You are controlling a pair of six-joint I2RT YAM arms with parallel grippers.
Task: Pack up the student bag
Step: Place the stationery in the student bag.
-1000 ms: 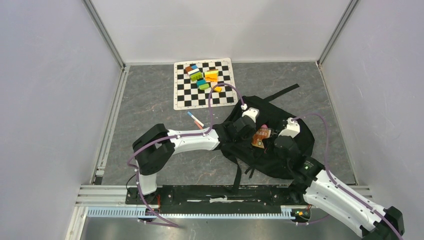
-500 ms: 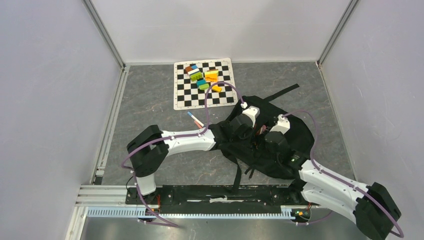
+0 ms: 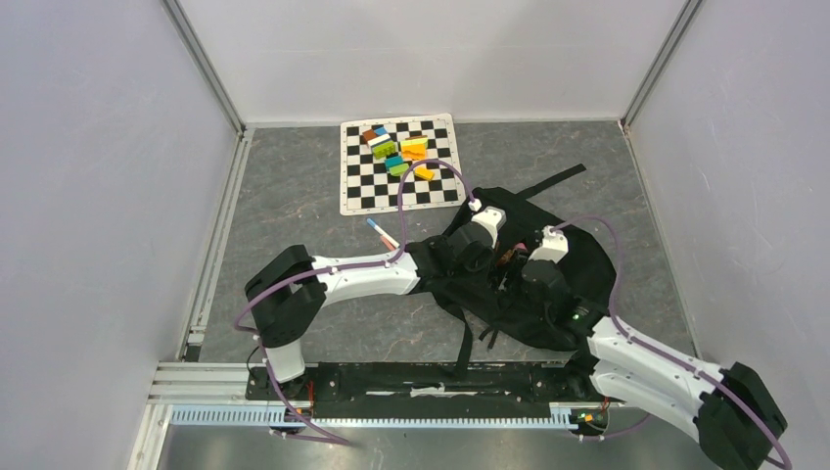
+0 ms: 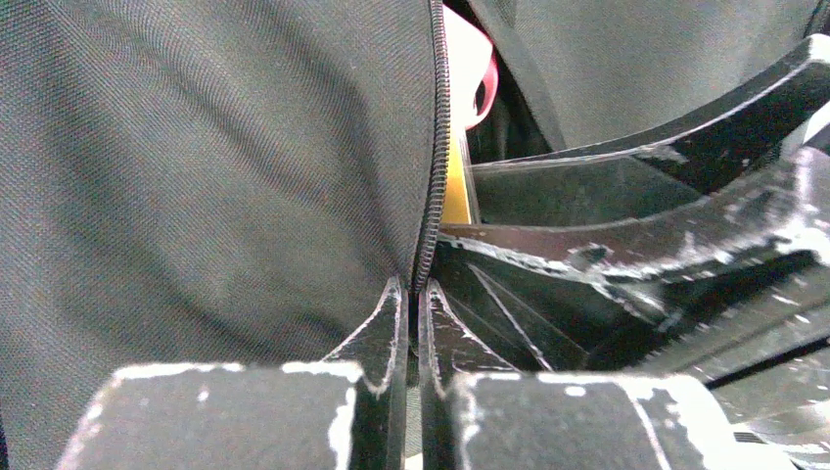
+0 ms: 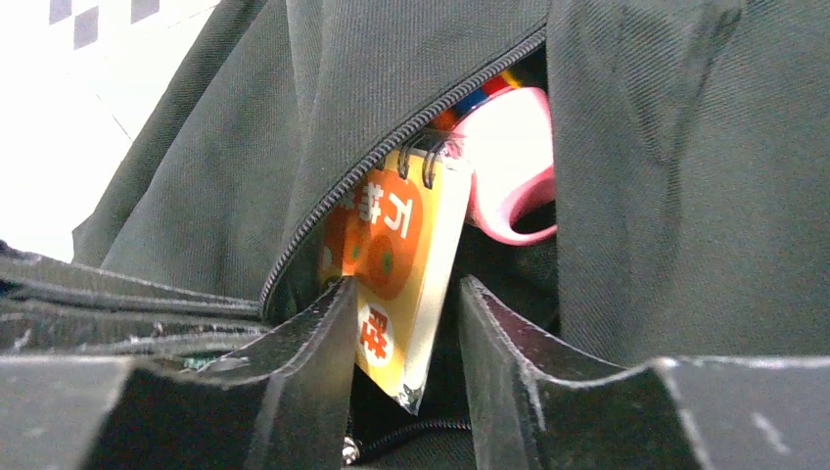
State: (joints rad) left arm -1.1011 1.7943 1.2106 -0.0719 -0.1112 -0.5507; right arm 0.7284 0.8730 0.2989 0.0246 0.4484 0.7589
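Observation:
The student bag [image 3: 587,257], black fabric, lies on the grey floor at centre right. My left gripper [image 4: 412,291] is shut on the bag's zip edge [image 4: 432,157] and holds the opening up. In the top view the left gripper [image 3: 470,253] sits at the bag's left rim. An orange spiral notebook [image 5: 393,245] hangs in the opening, its lower corner between my right gripper's [image 5: 406,294] fingers. Those jaws stand open, with a gap on the right side of the notebook. A pink object [image 5: 511,162] lies inside behind the notebook.
A black-and-white checkered mat [image 3: 358,191] at the back carries several coloured blocks [image 3: 397,152]. A pen [image 3: 382,235] lies on the floor left of the bag. Bag straps trail toward the back [image 3: 554,181] and the near rail [image 3: 464,345]. Walls close in on three sides.
The right gripper carried the notebook left and down into the bag's opening, then opened its jaws. The left gripper kept its hold on the zip edge.

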